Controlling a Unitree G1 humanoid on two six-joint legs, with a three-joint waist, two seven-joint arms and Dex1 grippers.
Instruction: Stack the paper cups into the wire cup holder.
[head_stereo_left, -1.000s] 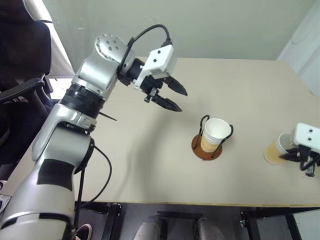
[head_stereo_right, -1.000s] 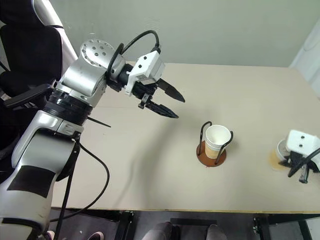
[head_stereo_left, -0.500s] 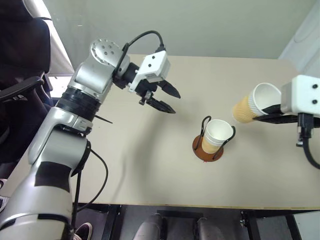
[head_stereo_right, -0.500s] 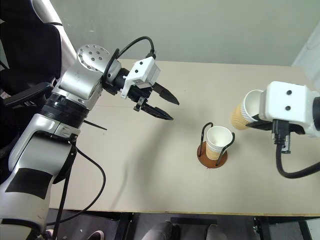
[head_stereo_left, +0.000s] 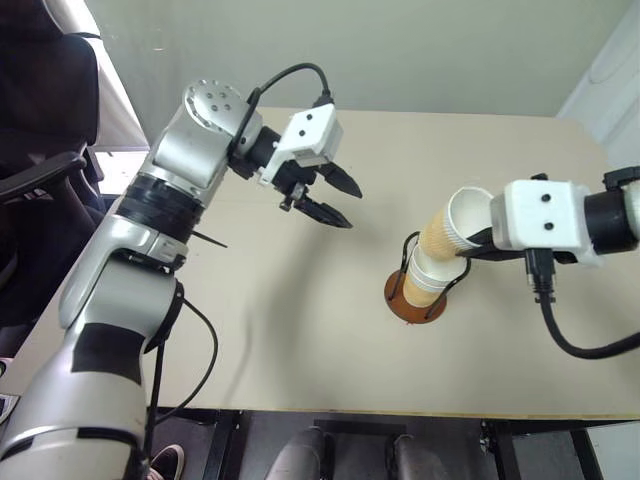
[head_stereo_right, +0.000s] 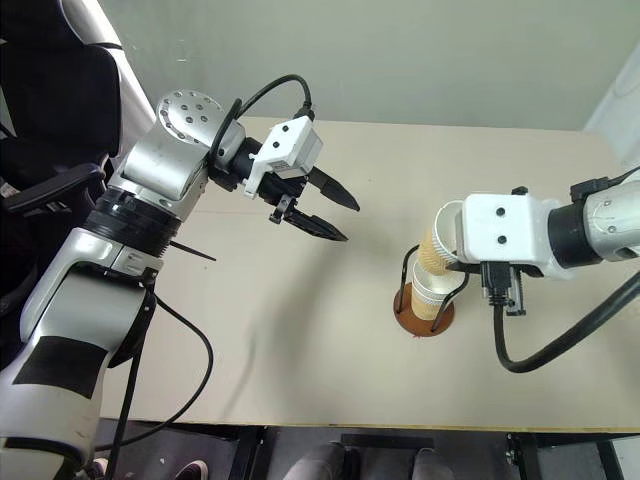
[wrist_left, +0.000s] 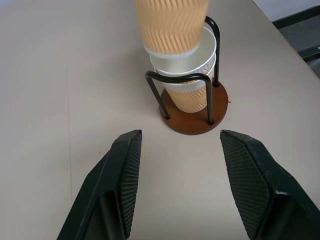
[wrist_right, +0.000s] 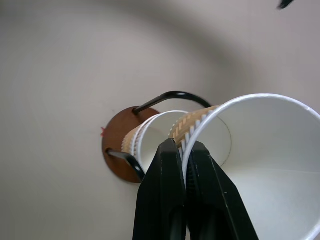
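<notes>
right wrist view, nearest: the right claw (wrist_right: 185, 150) is clamped on the rim of a paper cup (head_stereo_left: 445, 228). a second ago it was at the frame's right edge; now it tilts over the cup (head_stereo_left: 428, 275) seated in the wire holder (head_stereo_left: 412, 300), centre right, ready to nest. farther left, the left claw (head_stereo_left: 330, 198) hangs apart above the tabletop (head_stereo_left: 300, 330).

You have a plain beige table (head_stereo_left: 300, 330) before a pale wall (head_stereo_left: 420, 50), with a black chair (head_stereo_left: 40, 150) at its far left.
</notes>
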